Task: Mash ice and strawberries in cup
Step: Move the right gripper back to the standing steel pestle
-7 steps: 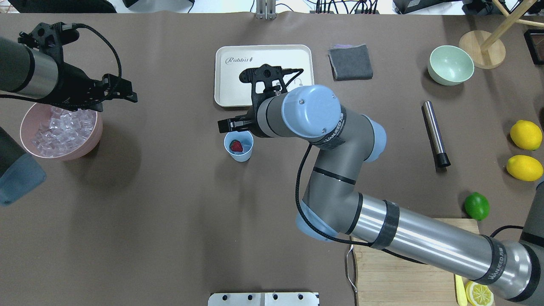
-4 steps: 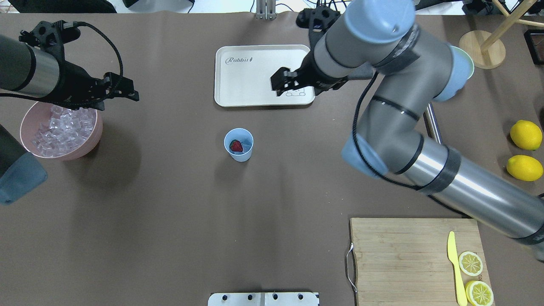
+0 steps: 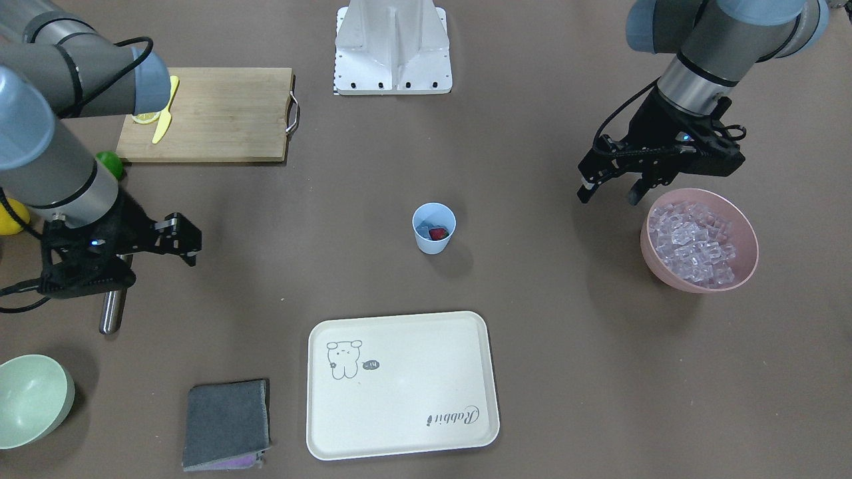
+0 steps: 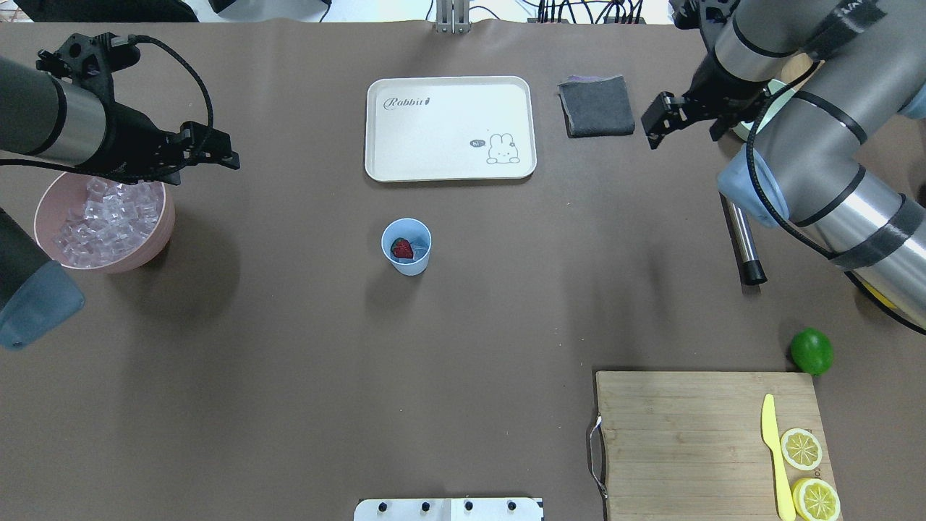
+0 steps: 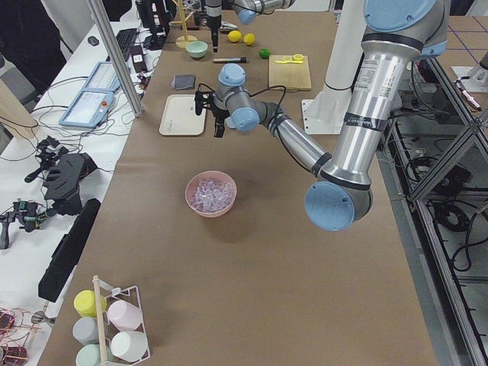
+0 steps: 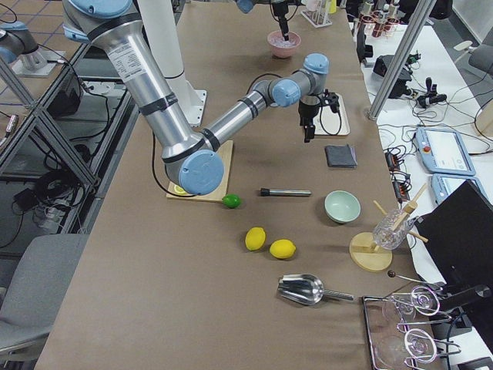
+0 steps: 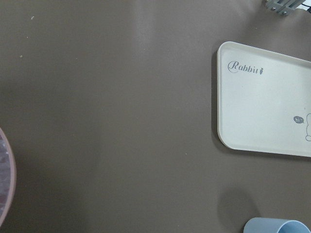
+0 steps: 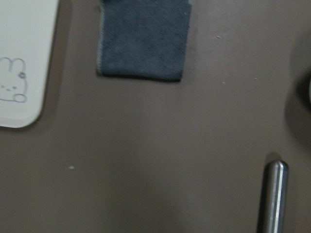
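Cup (image 4: 406, 247) sat mid-table w/ the strawberry (image 4: 401, 249) inside, between the two grippers & well apart from both. Ice (image 4: 108, 213) was piled in the pink bowl (image 3: 692, 286), near the left gripper (image 3: 607, 195) and lower than it. That one's jaws were spread, nothing in em. Right gripper (image 4: 684, 132) was also wide & empty, above bare table just beside the grey cloth (image 4: 597, 106), w/ the metal rod (image 4: 741, 231) near.

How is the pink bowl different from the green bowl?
The pink bowl is full of ice cubes; the green bowl looks empty. The pink bowl also looks wider than the green bowl. Both are round and sit upright on the table.
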Controlling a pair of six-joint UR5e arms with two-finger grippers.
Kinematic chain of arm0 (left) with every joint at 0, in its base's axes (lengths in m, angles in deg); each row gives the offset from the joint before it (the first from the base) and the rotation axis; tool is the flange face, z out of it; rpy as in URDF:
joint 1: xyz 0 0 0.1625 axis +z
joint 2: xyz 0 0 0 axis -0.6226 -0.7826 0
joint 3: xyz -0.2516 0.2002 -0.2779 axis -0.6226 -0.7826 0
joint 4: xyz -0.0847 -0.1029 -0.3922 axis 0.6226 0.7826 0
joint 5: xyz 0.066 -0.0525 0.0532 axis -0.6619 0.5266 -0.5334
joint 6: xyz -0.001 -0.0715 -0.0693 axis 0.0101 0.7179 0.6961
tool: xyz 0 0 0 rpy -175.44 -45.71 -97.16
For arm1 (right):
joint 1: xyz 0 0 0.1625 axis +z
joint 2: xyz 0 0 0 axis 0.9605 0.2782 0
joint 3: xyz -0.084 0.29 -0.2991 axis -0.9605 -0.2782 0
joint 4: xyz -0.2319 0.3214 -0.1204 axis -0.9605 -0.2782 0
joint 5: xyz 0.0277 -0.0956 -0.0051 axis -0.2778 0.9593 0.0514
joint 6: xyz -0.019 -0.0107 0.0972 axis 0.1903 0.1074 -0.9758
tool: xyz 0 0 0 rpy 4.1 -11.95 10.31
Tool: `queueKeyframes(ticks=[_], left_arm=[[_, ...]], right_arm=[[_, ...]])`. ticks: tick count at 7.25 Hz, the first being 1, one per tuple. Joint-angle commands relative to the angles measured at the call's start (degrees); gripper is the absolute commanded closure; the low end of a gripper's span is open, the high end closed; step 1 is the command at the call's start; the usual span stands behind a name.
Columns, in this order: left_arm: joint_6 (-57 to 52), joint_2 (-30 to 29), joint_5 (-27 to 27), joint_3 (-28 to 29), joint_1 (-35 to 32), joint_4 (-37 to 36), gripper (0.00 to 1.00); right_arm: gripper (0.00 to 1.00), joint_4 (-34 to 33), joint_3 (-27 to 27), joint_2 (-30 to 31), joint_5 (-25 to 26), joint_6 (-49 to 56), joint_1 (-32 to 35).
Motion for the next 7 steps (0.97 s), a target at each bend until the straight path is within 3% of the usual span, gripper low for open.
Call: queueKeyframes(ticks=[1,3,7], left_arm=[[-0.07,-0.4,-1.9,-0.09,1.41,-0.07,0.03],[-0.07,-0.84,-5.23,-0.18,3.6,-0.07,0.03],[-0.07,-1.28,-6.82,-0.09,5.1,-0.07,0.03]], right_arm=[[0.0,10.93,-6.39,7.28,-0.18,4.76,1.22],[0.0,15.38,-10.19,8.63,-0.1,4.23,1.22],[0.0,22.07,-15.82,8.19,0.61,1.85,0.34]])
